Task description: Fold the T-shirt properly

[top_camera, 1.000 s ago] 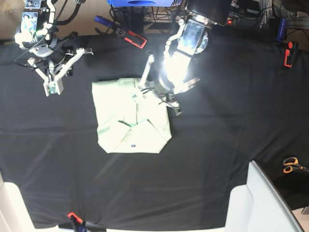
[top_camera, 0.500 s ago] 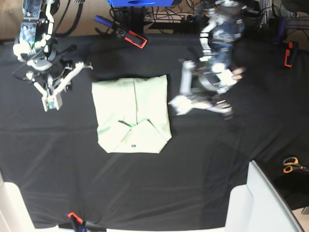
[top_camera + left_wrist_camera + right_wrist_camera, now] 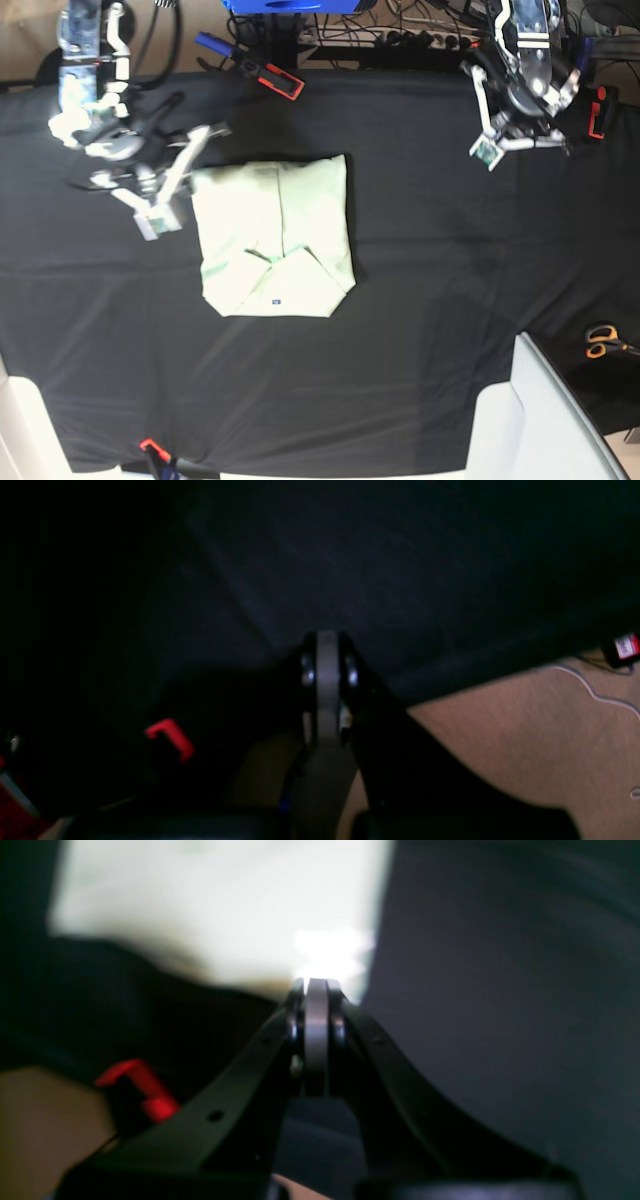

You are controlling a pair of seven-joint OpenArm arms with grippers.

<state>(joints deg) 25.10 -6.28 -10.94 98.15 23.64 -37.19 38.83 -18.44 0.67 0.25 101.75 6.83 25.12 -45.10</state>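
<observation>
The pale mint-green T-shirt (image 3: 275,235) lies folded into a rectangle on the black table cloth (image 3: 450,300), with its small blue tag (image 3: 275,300) near the front edge. My right gripper (image 3: 160,208) is shut and empty, just off the shirt's left edge. In the right wrist view its closed tips (image 3: 316,990) sit close to a corner of the bright shirt (image 3: 215,905). My left gripper (image 3: 488,150) is shut and empty at the far right, well away from the shirt. In the left wrist view (image 3: 327,650) it hangs over bare black cloth near the table edge.
Red-and-black clamps grip the cloth at the back (image 3: 280,80) and the back right (image 3: 597,110). A red clamp shows in each wrist view (image 3: 167,735) (image 3: 140,1085). Scissors (image 3: 603,340) lie at the right edge. A white bin (image 3: 540,420) stands at the front right.
My left arm has pulled away from the shirt's back right part to the far right corner of the table. My right arm has moved right and forward to the shirt's left edge.
</observation>
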